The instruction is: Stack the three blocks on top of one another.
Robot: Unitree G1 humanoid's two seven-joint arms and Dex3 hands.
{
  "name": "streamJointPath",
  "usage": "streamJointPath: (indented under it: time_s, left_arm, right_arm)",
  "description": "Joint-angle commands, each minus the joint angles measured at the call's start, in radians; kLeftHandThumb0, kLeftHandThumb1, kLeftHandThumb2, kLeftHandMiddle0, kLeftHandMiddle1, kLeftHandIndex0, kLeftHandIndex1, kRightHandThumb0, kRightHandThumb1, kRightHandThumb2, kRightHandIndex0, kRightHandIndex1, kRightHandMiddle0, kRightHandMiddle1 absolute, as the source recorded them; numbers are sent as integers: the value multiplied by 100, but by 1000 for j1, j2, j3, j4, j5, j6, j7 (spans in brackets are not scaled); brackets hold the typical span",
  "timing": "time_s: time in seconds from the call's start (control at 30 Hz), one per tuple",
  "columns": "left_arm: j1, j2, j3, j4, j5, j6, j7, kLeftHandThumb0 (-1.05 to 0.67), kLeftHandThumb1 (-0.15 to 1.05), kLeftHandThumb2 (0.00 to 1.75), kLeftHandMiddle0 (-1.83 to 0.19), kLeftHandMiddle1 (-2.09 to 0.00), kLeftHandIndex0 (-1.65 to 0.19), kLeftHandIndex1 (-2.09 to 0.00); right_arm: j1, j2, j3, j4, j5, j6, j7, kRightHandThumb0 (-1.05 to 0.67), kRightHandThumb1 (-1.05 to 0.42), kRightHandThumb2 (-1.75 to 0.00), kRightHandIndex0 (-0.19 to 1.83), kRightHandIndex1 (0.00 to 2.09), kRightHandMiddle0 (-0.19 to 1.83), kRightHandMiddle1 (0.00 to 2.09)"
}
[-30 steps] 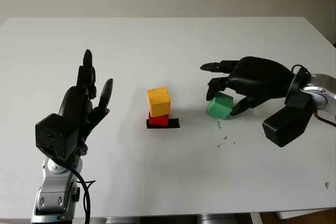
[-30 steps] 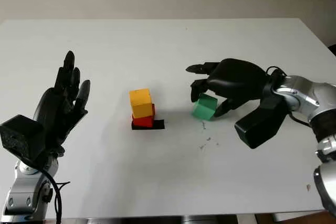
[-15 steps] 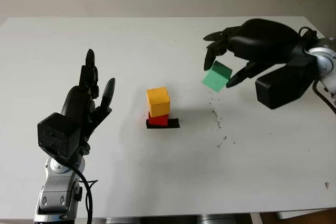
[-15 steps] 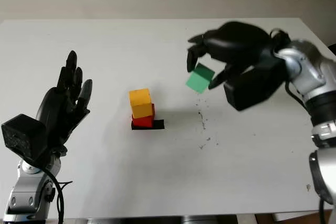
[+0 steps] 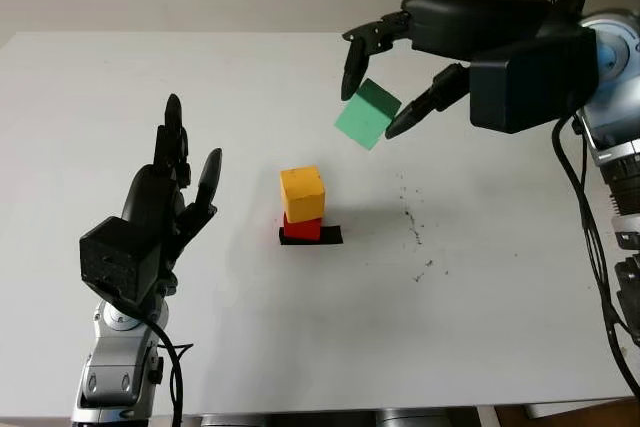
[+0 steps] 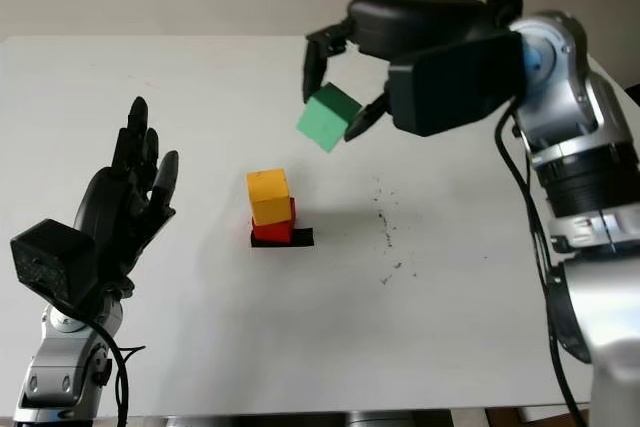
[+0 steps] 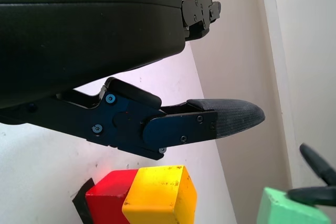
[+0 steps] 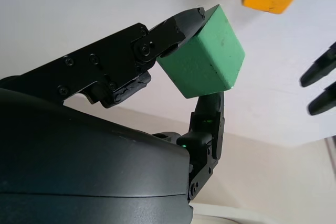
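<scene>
White table [image 5: 120, 57] held a yellow block [image 5: 302, 193] on a red block [image 5: 302, 228] at centre; right hand [image 5: 400, 67] gripped the green block [image 5: 366, 114] upper right; left hand [image 5: 165, 202] unclenched, holding nothing, lower left

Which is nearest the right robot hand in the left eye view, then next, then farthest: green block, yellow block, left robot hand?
1. Green block, pinched in the right robot hand, raised.
2. Yellow block, mid-table on the red block.
3. Left robot hand, open, far side.
</scene>
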Motion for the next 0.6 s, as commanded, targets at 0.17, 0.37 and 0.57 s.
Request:
streamJointPath:
  time_s: [0.17,0.37,0.57]
  left_arm:
    - [-20,-17,-1,25,-5,-31,14,-77,105,53,18,-5,18,-5]
    - [-27,-24,-2,48,-5,-69,20,-76,105,54,19,-5,19,-4]
    - [-23,-21,1,59,-3,-94,20,-79,105,55,19,-4,19,-1]
  right_arm:
    - [-110,58,27,-49,-12,45,79,-43,-91,-5,32,6,48,157]
    - [-125,110,45,-60,7,117,151,-39,-92,-5,26,3,44,164]
    - [-126,146,81,-40,-11,128,193,-41,-96,-6,20,2,38,169]
